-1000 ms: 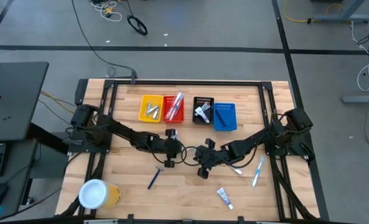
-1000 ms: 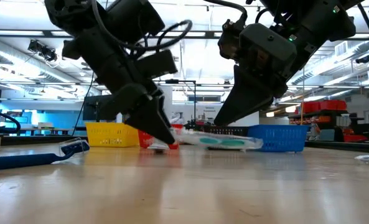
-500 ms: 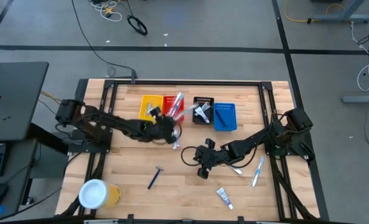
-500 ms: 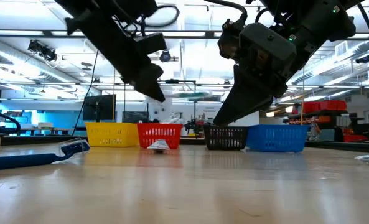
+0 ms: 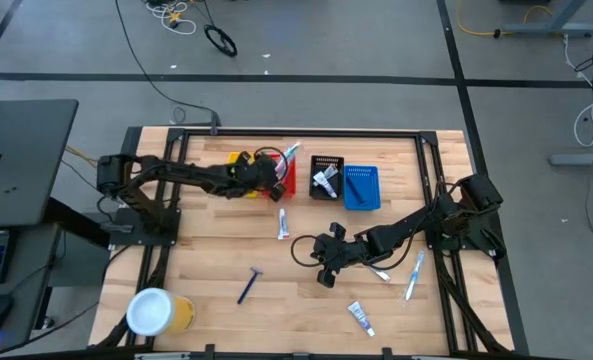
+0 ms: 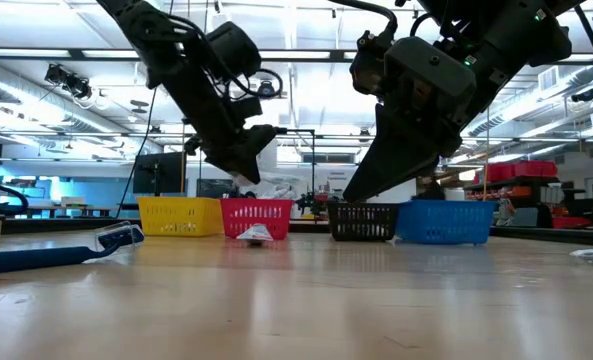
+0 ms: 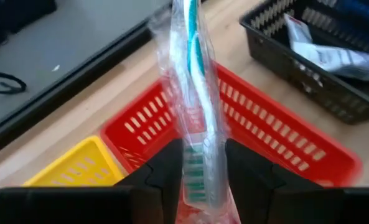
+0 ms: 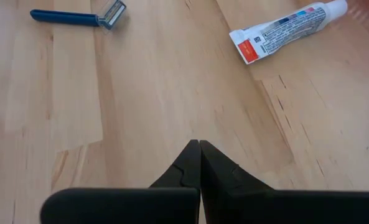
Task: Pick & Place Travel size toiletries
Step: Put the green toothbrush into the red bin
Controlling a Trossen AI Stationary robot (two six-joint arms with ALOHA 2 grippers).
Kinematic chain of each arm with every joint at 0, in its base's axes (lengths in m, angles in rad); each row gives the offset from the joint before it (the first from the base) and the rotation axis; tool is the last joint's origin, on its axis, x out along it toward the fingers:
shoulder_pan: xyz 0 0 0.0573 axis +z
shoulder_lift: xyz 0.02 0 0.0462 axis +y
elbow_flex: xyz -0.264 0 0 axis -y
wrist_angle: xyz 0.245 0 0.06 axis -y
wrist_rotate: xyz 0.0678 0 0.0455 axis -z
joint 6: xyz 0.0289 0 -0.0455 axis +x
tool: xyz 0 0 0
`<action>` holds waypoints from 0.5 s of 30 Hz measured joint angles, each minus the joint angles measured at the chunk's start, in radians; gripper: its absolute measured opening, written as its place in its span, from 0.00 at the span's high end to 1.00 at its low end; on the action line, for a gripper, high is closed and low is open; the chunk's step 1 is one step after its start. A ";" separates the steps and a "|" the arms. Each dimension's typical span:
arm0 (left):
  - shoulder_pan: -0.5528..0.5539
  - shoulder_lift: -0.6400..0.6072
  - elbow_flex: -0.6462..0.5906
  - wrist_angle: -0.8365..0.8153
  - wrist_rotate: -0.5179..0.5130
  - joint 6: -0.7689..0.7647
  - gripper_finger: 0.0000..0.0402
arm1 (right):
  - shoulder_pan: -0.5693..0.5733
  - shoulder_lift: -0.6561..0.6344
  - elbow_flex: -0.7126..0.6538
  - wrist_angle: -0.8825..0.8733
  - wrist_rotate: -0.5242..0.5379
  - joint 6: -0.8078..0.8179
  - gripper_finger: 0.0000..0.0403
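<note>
My left gripper is shut on a green-and-white toothbrush in a clear wrapper and hangs over the red bin, at the table's far side. My right gripper is shut and empty, just above the table's middle. Lying flat on the wood are a white tube, a blue razor, a second tube and a blue-and-white toothbrush. Silvery packets lie in the black bin. My left gripper pinches the wrapped toothbrush between its two fingers at the bristle end. The fingers lie along the brush. The handle sticks out past the fingertips over the red bin, and the brush is lifted clear.
Yellow, red, black and blue bins stand in a row near the far edge. A yellow cup with a white lid sits at the near left corner. Bare wood lies between the razor and the cup.
My left gripper has risen from the table's middle, carrying the wrapped toothbrush up and toward the far edge until it hangs over the red bin. The white tube where it stood now shows on the wood. My right gripper has kept still.
</note>
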 joint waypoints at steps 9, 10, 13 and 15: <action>0.047 0.000 0.000 0.006 0.116 -0.001 0.67 | 0.000 0.000 0.000 0.000 0.000 0.000 1.00; 0.048 0.000 0.000 0.006 0.117 -0.001 0.67 | 0.000 0.000 0.000 0.000 0.000 0.000 1.00; 0.048 0.000 0.000 0.006 0.117 -0.001 0.63 | 0.000 0.000 0.000 0.000 0.000 0.000 1.00; 0.049 0.000 0.000 0.005 0.117 -0.002 0.59 | 0.000 0.000 0.000 0.000 0.000 0.000 1.00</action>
